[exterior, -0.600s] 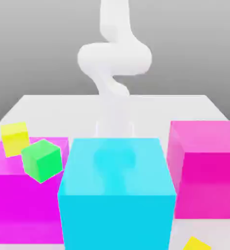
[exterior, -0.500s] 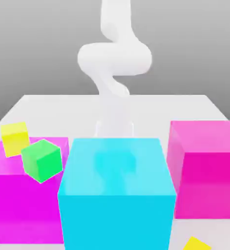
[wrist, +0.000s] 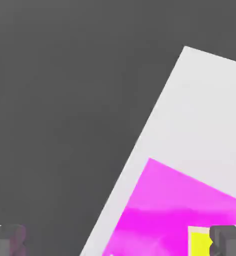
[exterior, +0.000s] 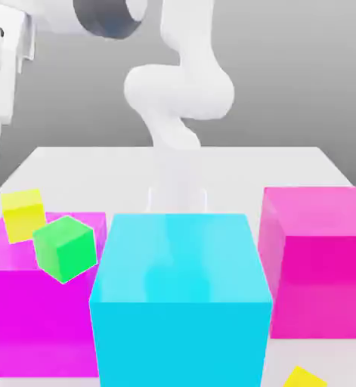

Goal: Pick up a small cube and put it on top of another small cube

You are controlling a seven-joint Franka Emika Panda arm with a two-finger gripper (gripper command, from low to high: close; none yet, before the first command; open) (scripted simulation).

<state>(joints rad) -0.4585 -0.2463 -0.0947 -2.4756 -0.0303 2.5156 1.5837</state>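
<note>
The gripper [wrist: 118,242] stands spread as wide as it goes, its two dark grey fingertips [wrist: 229,240] far apart at opposite edges of the hand view, nothing between them and nothing touched. Below them lie the white table [wrist: 200,115], a glossy magenta block [wrist: 180,210] and a sliver of a small yellow cube [wrist: 199,242]. In the exterior view the white, smooth-jointed arm [exterior: 182,91] rises behind the blocks, its hand high toward that view's left. Counted there: two large magenta blocks, one on each side [exterior: 37,302] [exterior: 317,261]; one large cyan block [exterior: 181,298] between them; two small yellow cubes [exterior: 23,214] [exterior: 303,377]; one small green cube [exterior: 64,247], sitting on top of the left magenta block. All are plain, sharp-edged and flat-coloured. The small violet cube may sit hidden behind the blocks; I cannot tell where.
</note>
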